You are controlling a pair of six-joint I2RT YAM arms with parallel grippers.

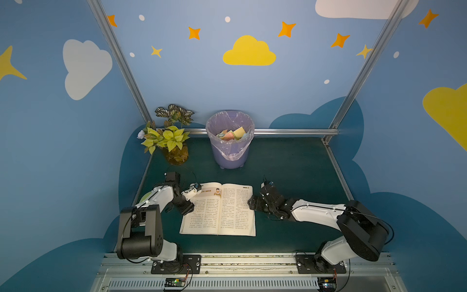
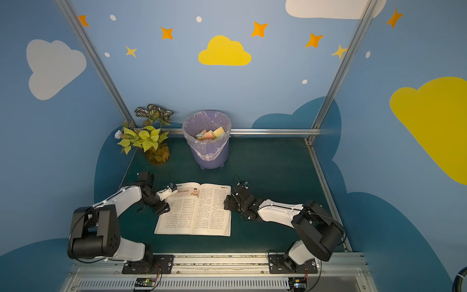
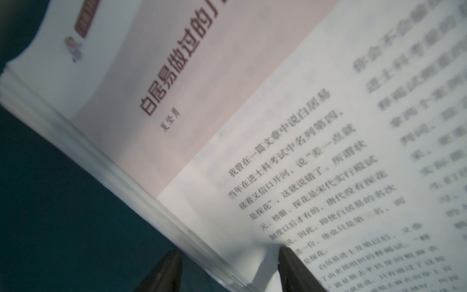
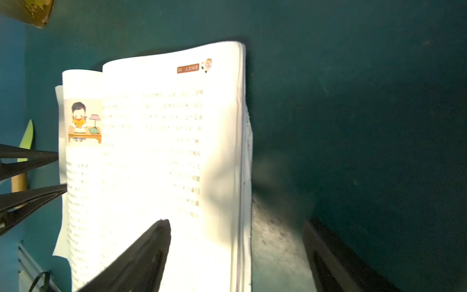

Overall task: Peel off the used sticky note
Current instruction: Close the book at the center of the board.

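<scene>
No sticky note shows on the open book (image 1: 218, 209). The only ones in view are discarded notes (image 1: 231, 134) in the purple bin (image 1: 228, 154). The left gripper (image 3: 230, 252) is open and straddles the left page-edge stack, one finger on the page, one over the table (image 1: 290, 164). The right gripper (image 4: 237, 223) is open wide across the right edge. Probably a page turn to find the note: pinch the top leaf only, lift slowly, and press the right page flat.

Left arm (image 1: 161, 195) and right arm (image 1: 316, 212): white shells between bulky black joints; black screwed-down base plates (image 1: 193, 263).
</scene>
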